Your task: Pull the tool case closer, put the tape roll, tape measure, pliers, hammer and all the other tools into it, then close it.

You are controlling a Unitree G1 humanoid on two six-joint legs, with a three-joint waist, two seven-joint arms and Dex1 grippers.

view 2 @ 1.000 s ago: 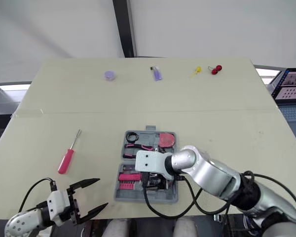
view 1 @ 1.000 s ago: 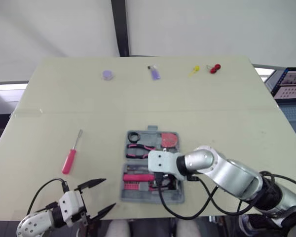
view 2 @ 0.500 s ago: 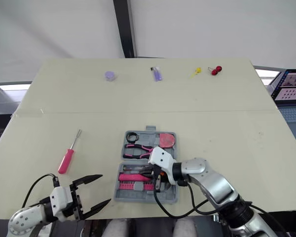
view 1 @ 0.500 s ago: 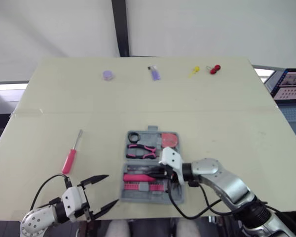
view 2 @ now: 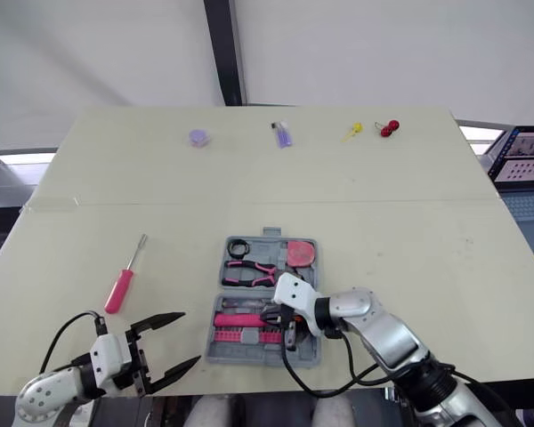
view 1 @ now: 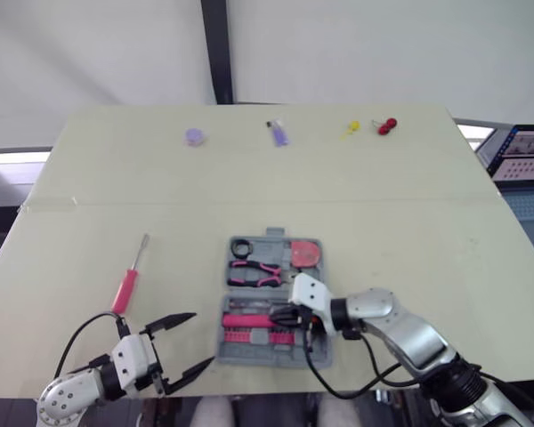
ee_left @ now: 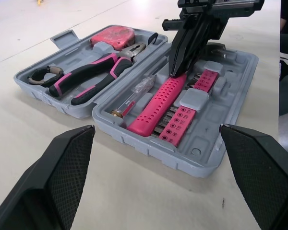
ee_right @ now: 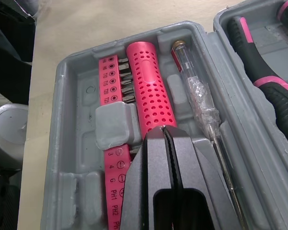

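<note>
Moved: my right gripper (ee_right: 164, 129) has come down from above the tool case (view 1: 276, 358) into its near half, and the forearm now lies lower, out toward 4 o'clock.
Table (view 1: 409, 205): pale and wide, and everything rests on it.
Tool case: open and flat at 6 o'clock on the table, close to the near edge.
Right gripper: fingers pressed together with nothing between them, tips touching the end of the pink handle.
Left gripper (view 1: 189, 345): at 8 o'clock from the case, near its corner, fingers spread wide and holding nothing.
Screwdriver (view 1: 125, 289): loose on the table at 9 o'clock from the case, well apart, shaft pointing to 12.
Pliers (view 1: 254, 271): lying across the far half.
Pink handle (ee_right: 146, 86): perforated, in the near half, between the bit strip (ee_right: 110, 81) and a clear tester (ee_right: 197, 93).
Tape measure (view 1: 305, 253): far half, 1 o'clock corner.
Tape roll (view 1: 241, 246): far half, 11 o'clock corner.
Far edge: a purple disc (view 1: 194, 135) at 11, a purple item (view 1: 279, 134) at 12, a yellow item (view 1: 350, 128) and a red item (view 1: 388, 124) at 1. I cannot tell what they are.
</note>
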